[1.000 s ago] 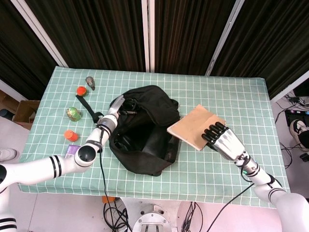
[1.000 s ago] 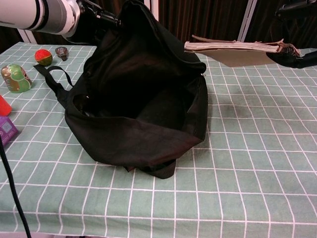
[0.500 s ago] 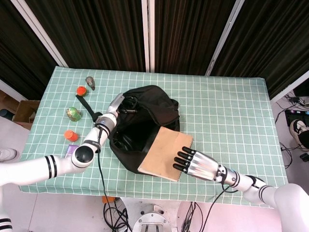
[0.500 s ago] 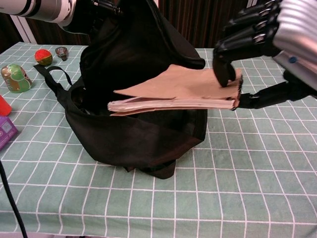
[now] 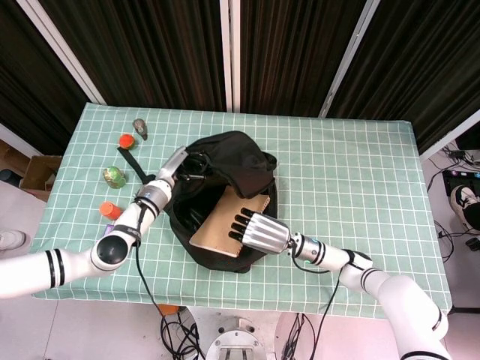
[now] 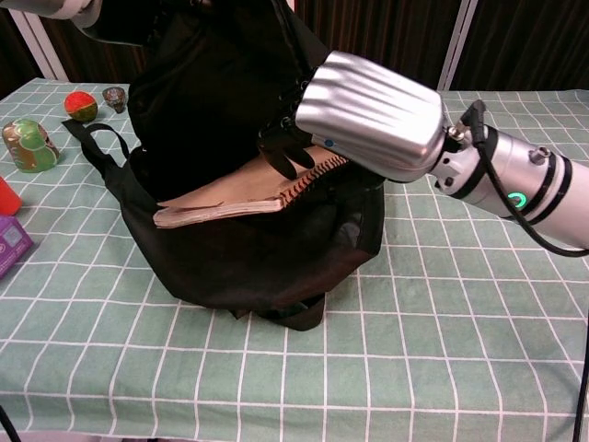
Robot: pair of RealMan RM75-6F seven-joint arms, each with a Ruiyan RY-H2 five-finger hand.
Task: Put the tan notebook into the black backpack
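Observation:
The black backpack [image 5: 240, 161] [image 6: 230, 249] lies open in the middle of the table. My left hand [image 5: 182, 159] grips its upper rim and holds the mouth up. My right hand [image 5: 259, 231] [image 6: 368, 115] holds the tan notebook [image 5: 219, 231] [image 6: 235, 195] by its spiral edge. The notebook lies nearly flat across the backpack's opening, its free end pointing left into the bag. In the chest view the left hand is mostly out of frame at the top left.
On the left of the green checked tablecloth [image 5: 352, 172] sit a grey lump [image 5: 140, 127], an orange-red ball [image 5: 126, 140], a green can [image 5: 114, 177], an orange cap [image 5: 110, 210] and a purple box [image 5: 112, 232]. A backpack strap [image 5: 133, 168] trails left.
My right hand has carried the notebook from the right side of the table leftwards and down over the backpack's mouth. The left hand has kept its hold on the rim.

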